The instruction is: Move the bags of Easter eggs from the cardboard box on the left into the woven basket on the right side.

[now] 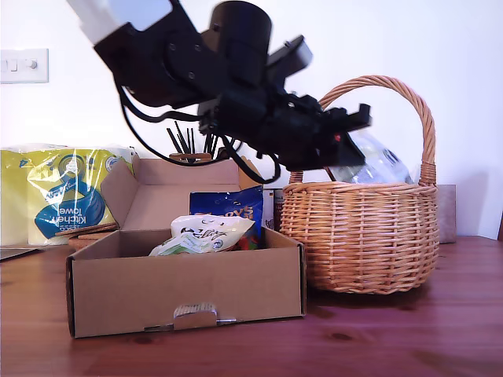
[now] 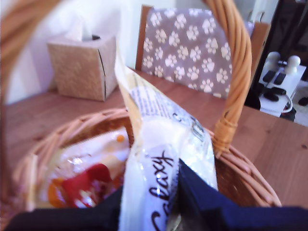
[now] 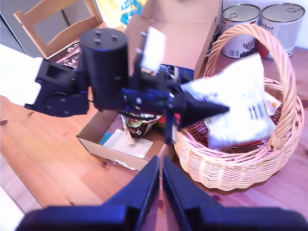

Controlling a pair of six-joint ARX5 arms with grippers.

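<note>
My first gripper [image 1: 354,141] hangs over the woven basket [image 1: 361,236] on the exterior view's right. It is shut on a pale cream "Galaxy" bag [image 2: 154,144], which dangles into the basket mouth [image 3: 240,101]. An orange-red bag [image 2: 86,183] lies inside the basket. The cardboard box [image 1: 189,275] stands open on the exterior view's left. It holds a blue bag [image 1: 228,206] and a pale white-and-green bag [image 1: 204,234]. My second gripper [image 3: 160,192] is shut on nothing, high above the table near the box's front corner [image 3: 96,139].
A yellow-and-blue kitchen towel pack [image 1: 55,196] stands behind the box. Two tins [image 3: 260,24] sit behind the basket. A tissue box [image 2: 84,65] and a paw-print chair cushion [image 2: 192,48] lie beyond the basket. The tall basket handle [image 1: 424,118] arches beside the first gripper.
</note>
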